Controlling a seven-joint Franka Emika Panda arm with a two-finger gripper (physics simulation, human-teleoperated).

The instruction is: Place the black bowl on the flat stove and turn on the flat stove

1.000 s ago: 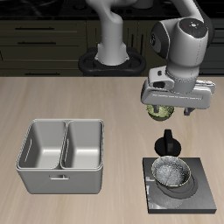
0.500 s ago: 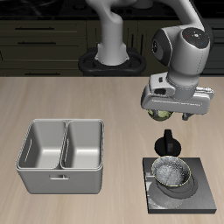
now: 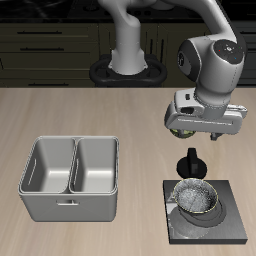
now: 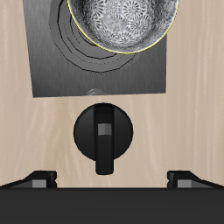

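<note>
A: Where's the black bowl?

B: Already on the flat stove, sitting on the burner ring. Upright, pale speckled inside showing. In the wrist view the bowl overhangs the ring, and its rim extends past the stove plate on one side.

A: Gripper?

B: Gripper hangs above the bench, just behind the stove knob as seen from the stove. Fingers spread wide, nothing between them. The wrist view shows both fingertips well apart, with the knob centred in the gap and clear bench on either side of it.

A: Knob position?

B: Just off the stove's back edge, on the bench. A bare wood strip lies between the knob disc and the stove edge. Its handle bar runs in line with the stove–gripper axis. I can't read an on/off state from it.

A: Anything crowding?

B: Something olive-green sits directly under the wrist, mostly hidden by the gripper body; can't tell what it is. The two-compartment grey bin is well away from the stove, with open bench between them. The stove's outer side has open bench beside it.
</note>
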